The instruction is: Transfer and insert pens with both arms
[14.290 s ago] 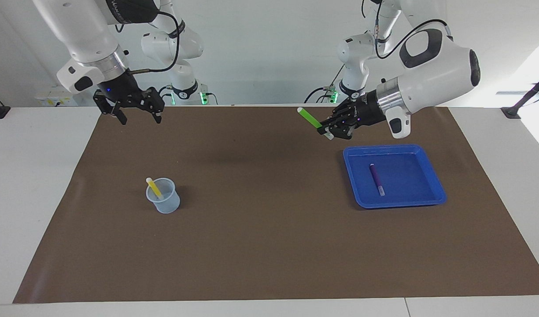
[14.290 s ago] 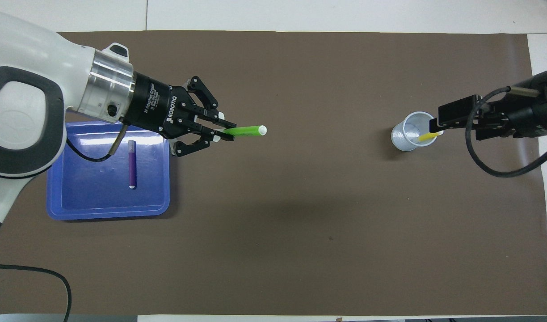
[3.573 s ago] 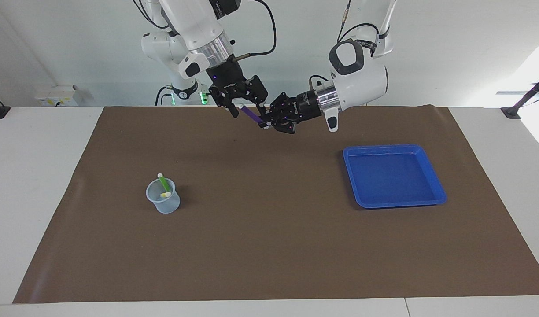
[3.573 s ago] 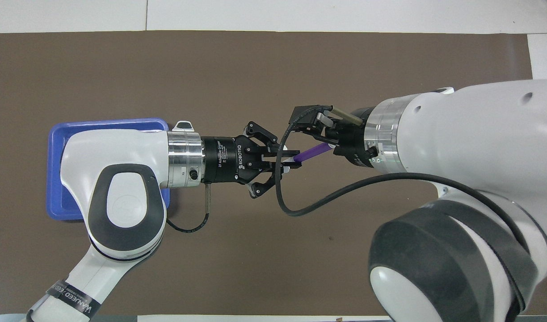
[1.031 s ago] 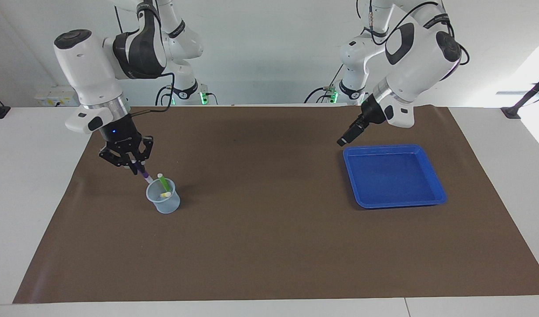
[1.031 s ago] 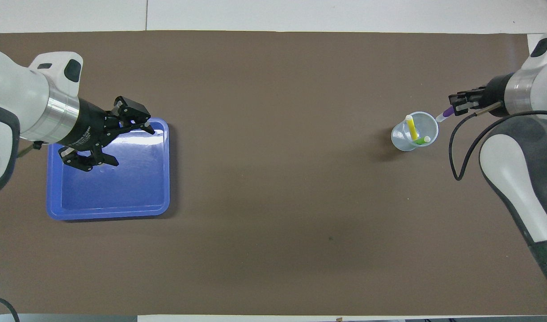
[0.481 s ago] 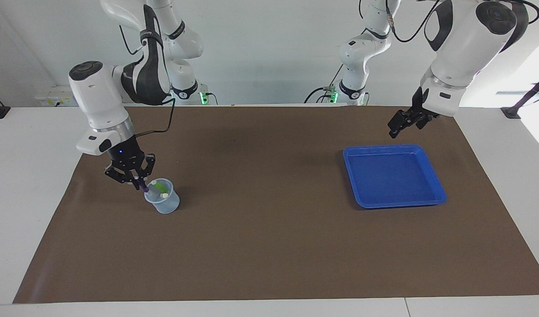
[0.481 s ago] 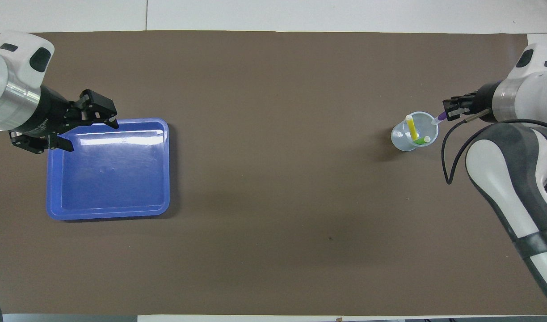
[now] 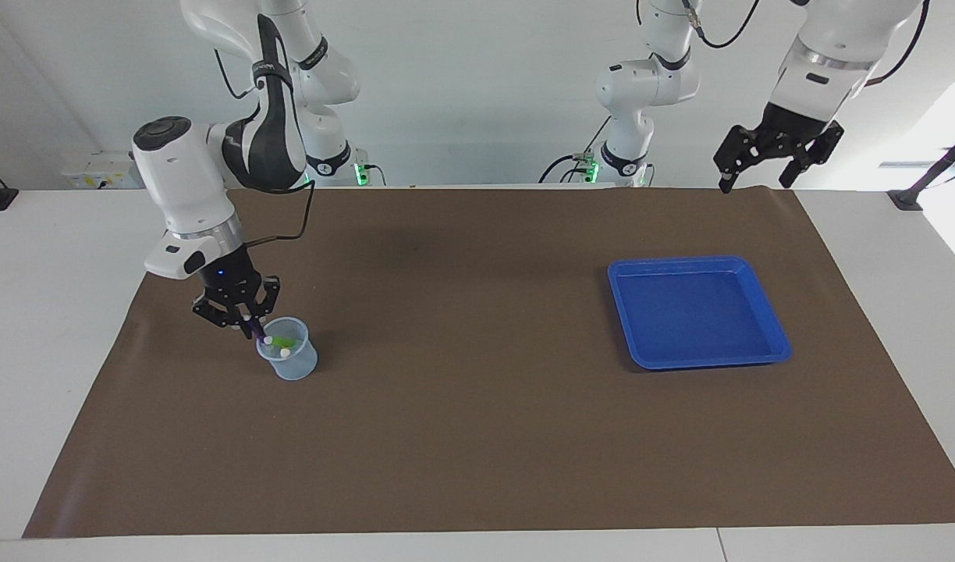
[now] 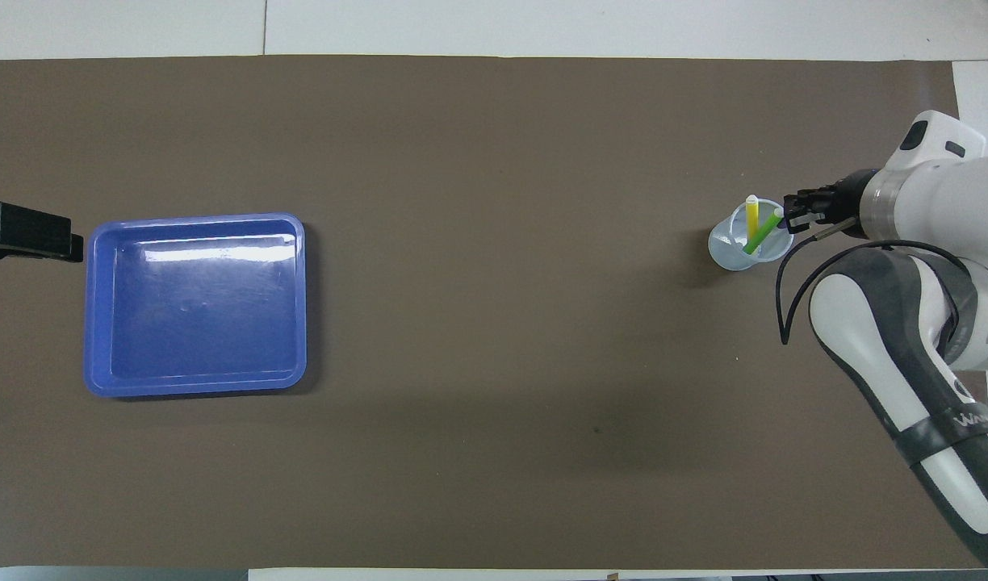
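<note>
A clear plastic cup stands toward the right arm's end of the table and also shows in the overhead view. The yellow pen and the green pen stand tilted in it. My right gripper is just above the cup's rim on the side toward the table's end. It is shut on the purple pen, whose lower end is inside the cup. My left gripper is open and empty, raised over the mat's end by the tray. Only one black finger shows in the overhead view.
A blue tray lies empty on the brown mat toward the left arm's end, and its rim shows in the overhead view. The white bases of my two arms, with green lights, stand beside the table's edge.
My right gripper has come down and pushed the purple pen into the cup, shifting the other two pens. My left gripper has risen and drawn back from the tray.
</note>
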Available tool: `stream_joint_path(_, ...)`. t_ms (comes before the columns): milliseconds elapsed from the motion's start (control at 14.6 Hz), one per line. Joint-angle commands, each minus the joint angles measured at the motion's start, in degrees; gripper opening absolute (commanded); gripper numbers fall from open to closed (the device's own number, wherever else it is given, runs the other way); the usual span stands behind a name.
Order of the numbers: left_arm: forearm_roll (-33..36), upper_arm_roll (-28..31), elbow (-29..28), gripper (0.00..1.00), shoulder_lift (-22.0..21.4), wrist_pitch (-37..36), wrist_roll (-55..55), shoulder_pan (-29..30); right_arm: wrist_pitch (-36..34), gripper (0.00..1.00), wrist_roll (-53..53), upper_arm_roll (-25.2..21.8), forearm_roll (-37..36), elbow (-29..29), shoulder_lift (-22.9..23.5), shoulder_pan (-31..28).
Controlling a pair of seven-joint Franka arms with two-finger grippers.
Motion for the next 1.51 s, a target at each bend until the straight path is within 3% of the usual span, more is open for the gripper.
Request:
stream_joint_path(0, -0.81, 2.76, -2.61, 1.00, 0.20, 0.78, 2.89, -3.16, 3.08, 0.00, -0.45, 0.16, -1.07, -0.78, 1.49, -0.10)
stream_joint_path(69, -0.81, 2.76, -2.61, 1.00, 0.55, 0.96, 3.16, -3.16, 3.17, 0.24, -0.10, 0.16, -1.07, -0.78, 1.76, -0.01)
stream_joint_path(137, -0.81, 2.76, -2.61, 1.00, 0.72, 1.14, 3.25, -3.16, 3.17, 0.66, 0.16, 0.16, -1.07, -0.78, 1.76, 0.16)
stream_joint_path(275, -0.72, 2.76, -2.26, 1.00, 1.07, 0.88, 3.25, -3.16, 3.17, 0.93, 0.25, 0.16, -1.07, -0.26, 2.02, 0.08)
stream_joint_path(344, -0.72, 2.58, -2.08, 1.00, 1.16, 0.79, 3.17, -3.16, 3.17, 1.00, 0.34, 0.16, -0.98, 0.09, 2.11, -0.01)
stream_joint_path(756, -0.72, 2.76, -2.61, 1.00, 0.20, 0.70, 2.64, -3.08, -1.11, 1.00, 5.86, 0.07, -0.45, 5.97, 2.20, -0.10)
stream_joint_path(1443, -0.81, 3.02, -5.15, 1.00, -2.00, 1.31, 1.76, -2.46, -35.91, 1.00, 27.93, -0.45, -3.17, 25.30, -0.44, -0.01)
